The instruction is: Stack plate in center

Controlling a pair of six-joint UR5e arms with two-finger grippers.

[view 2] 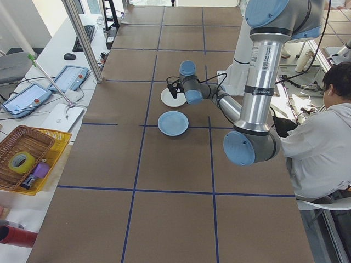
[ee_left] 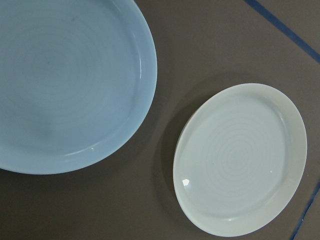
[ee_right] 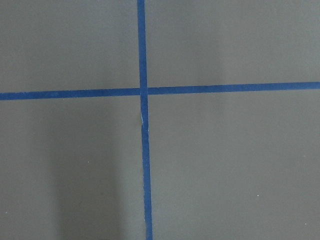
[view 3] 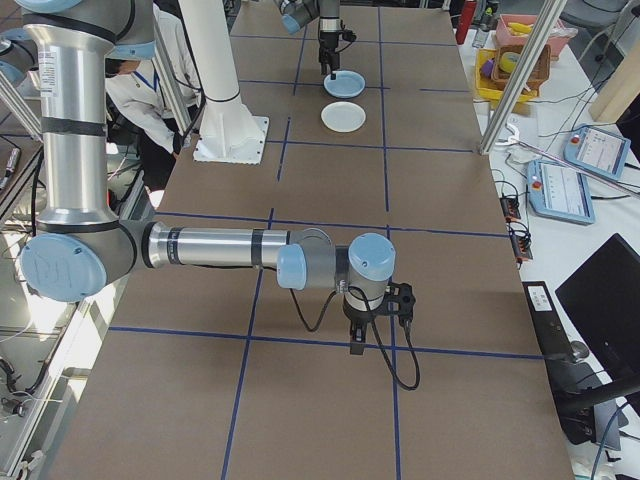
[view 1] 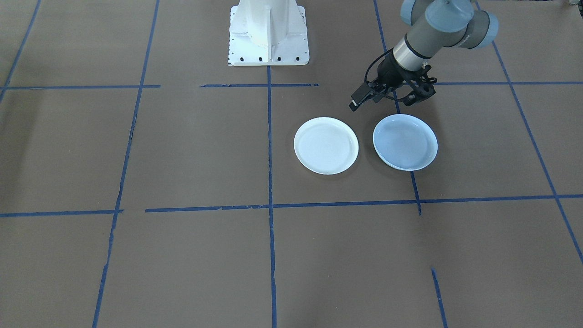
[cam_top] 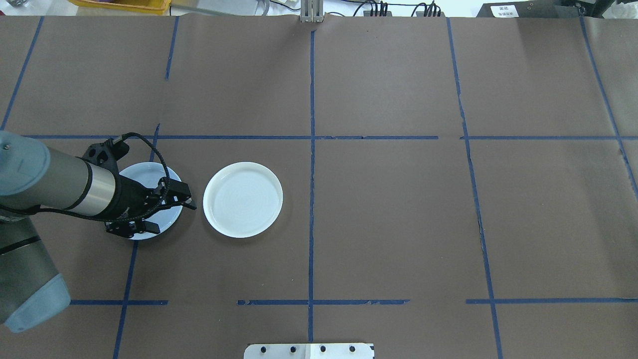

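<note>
Hovering my left end effector (view 1: 387, 98) above the near-robot rim of the pale blue-grey plate (view 1: 405, 142), I have the task's plate almost directly under the tool, lying flat on the bench (view 1: 191, 150) and offset a little away from the robot. The white plate (view 1: 326, 145) sits just beside it, apart by a narrow gap, off toward the bench's middle from my end effector; the left wrist view shows both dishes below the tool, blue-grey nearer and larger. I cannot tell whether the fingers of this end effector are spread or pressed together; they hold nothing that I can see. The plates are round, so no long axis matters, only which rim I approach. My right end effector (view 3: 357, 345) hangs far off over bare taped bench, and I cannot tell its state either. By my judgement the left arm is clearly the nearer one for this lift.
</note>
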